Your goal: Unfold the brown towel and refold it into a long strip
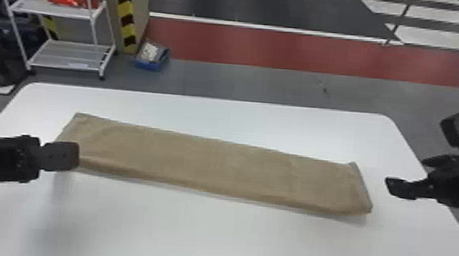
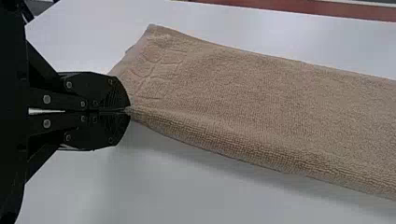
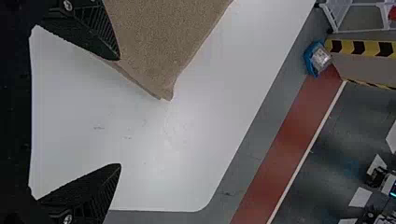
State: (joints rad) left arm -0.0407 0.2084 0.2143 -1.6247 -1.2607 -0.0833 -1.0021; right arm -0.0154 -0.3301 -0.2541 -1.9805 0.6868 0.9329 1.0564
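Forming a long strip, the brown towel [image 1: 214, 165] is pinched by the left tool [image 1: 75, 157], the right tool [image 1: 419, 155] wide

The brown towel [image 1: 217, 167] lies in a long strip on a white table [image 1: 200, 237], left gripper [image 1: 77, 156] at one end, right gripper [image 1: 420, 158] apart from the other.

All views overlook the towel [image 1: 217, 167], wrist ones closer.

Open table [image 1: 208, 237] along the towel's [image 1: 214, 167] near side, gap before right fingers [image 1: 402, 189], left fingers [image 1: 61, 156] blocking near-left corner
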